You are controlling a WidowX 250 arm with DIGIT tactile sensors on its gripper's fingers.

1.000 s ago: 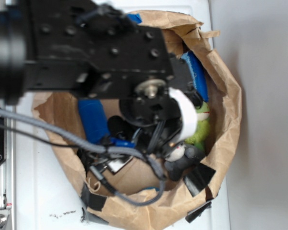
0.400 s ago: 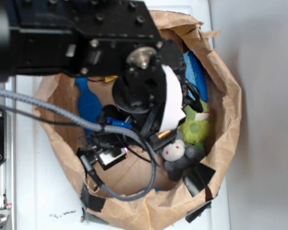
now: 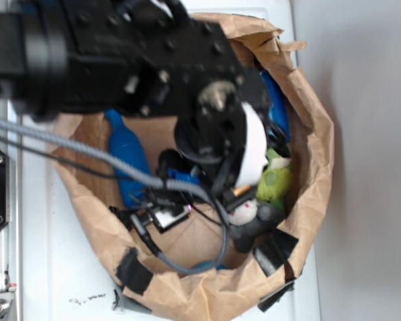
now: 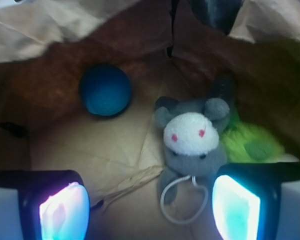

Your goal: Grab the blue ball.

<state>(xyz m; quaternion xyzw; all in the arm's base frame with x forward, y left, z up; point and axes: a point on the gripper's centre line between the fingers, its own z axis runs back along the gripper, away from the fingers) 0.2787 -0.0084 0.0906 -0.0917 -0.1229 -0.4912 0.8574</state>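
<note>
The exterior view is bright and evenly lit, the white table [image 3: 47,267] washed out; the black robot arm [image 3: 120,60] at 11 o'clock is smeared by blur. The wrist view is dim and soft, the crumpled brown paper bag [image 4: 50,25] shadowed, while the pincer's glowing pads [image 4: 235,205] glare at 5 and 7 o'clock

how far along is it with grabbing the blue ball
Done: the arm is down inside the paper bag. In hand: nothing; the gripper is open, its fingers empty and bracketing the grey plush donkey rather than the blue ball. Left: line up on the ball, lower, close.
</note>
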